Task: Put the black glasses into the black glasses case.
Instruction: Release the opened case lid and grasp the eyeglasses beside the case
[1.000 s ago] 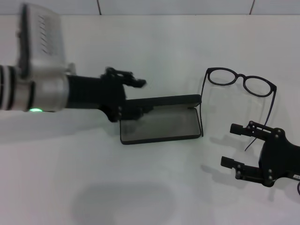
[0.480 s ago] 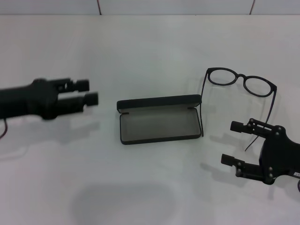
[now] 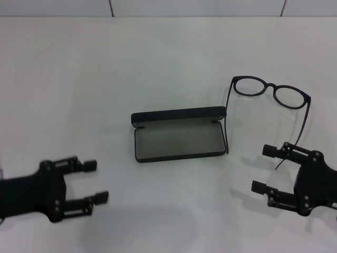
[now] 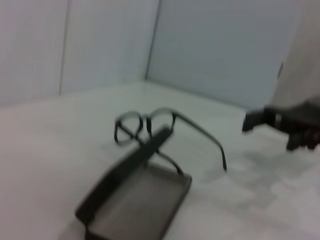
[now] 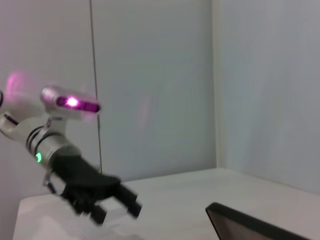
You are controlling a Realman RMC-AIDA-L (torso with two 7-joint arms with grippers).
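The thin matte black oval-lensed glasses [image 3: 271,93] are resting unfolded on the white table [image 3: 158,52], at about two o'clock from the open black rectangular clamshell glasses case [image 3: 179,134] with grey lining, one temple tip touching the case's right end. The black left gripper [image 3: 92,182] is hovering at seven o'clock from the case, fingers spread and holding nothing. The black right gripper [image 3: 264,168] is hanging at four o'clock, likewise released, just beside the other temple tip.

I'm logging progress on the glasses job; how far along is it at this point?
Done: the black glasses case lies open on the table, its grey lining showing. In hand: nothing; the left gripper and the right gripper are both open and empty, near the front edge. Left: the black glasses sit unfolded beside the case, to be picked up and placed inside.
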